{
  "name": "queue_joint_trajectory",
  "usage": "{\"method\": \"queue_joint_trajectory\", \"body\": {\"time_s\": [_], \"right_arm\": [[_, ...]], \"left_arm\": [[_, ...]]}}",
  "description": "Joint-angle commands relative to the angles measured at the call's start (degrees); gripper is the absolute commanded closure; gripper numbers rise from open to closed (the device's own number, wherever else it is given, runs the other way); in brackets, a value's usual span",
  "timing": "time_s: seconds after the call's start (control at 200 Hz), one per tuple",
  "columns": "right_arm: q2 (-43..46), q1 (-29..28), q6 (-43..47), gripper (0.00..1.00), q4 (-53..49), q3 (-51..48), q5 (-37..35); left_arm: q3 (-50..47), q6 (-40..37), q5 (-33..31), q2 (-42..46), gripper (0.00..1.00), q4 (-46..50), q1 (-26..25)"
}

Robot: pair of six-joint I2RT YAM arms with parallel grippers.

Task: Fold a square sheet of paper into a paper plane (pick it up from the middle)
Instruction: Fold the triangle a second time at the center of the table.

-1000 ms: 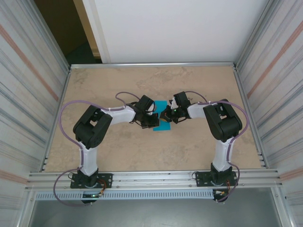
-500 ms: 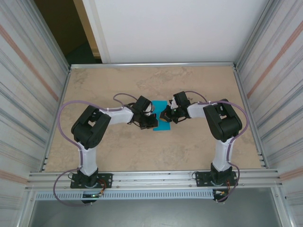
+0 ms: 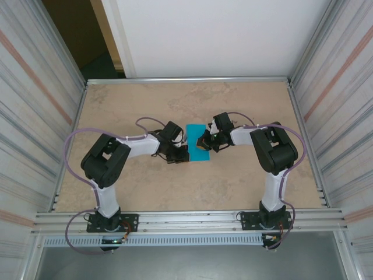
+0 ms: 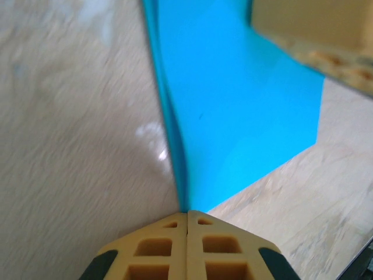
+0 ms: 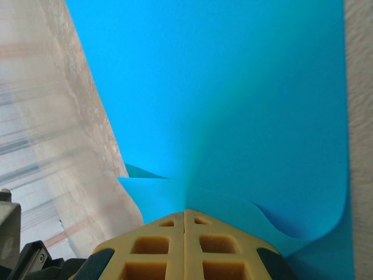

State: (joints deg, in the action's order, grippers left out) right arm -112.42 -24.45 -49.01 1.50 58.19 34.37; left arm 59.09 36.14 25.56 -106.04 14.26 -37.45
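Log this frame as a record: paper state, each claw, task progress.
paper: teal, folded over with layers showing, on the table between the arms
left claw: shut, pinching the paper's raised edge
right claw: shut, pinching the paper, which puckers around its tip
progress: no plane shape yet

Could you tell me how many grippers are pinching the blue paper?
2: the left gripper pinches the paper at its left edge, the right gripper near its middle.
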Motion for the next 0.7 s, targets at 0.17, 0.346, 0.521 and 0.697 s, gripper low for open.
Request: {"method": "queue_joint_trajectory", "body": {"time_s": [0.17, 0.346, 0.521, 0.697], "right_arm": [[-4.89, 0.92, -0.73, 1.0, -9.07, -2.87, -10.22], [-5.08, 0.89, -1.17, 1.0, -8.79, -2.87, -10.12], [-4.83, 0.89, -1.23, 1.0, -8.79, -2.79, -9.96], [-4.46, 0.83, -1.09, 1.0, -8.72, -2.7, -9.46]], "left_arm": [[-0.66, 0.54, -1.73, 6.75, 1.0, -0.65, 0.36], [1.28, 4.26, 0.03, 3.11, 1.0, -6.54, 0.2], [5.14, 4.08, -0.74, -1.42, 1.0, -4.38, -0.08], [5.49, 3.5, -2.36, -3.15, 1.0, -2.76, -0.09]]}}
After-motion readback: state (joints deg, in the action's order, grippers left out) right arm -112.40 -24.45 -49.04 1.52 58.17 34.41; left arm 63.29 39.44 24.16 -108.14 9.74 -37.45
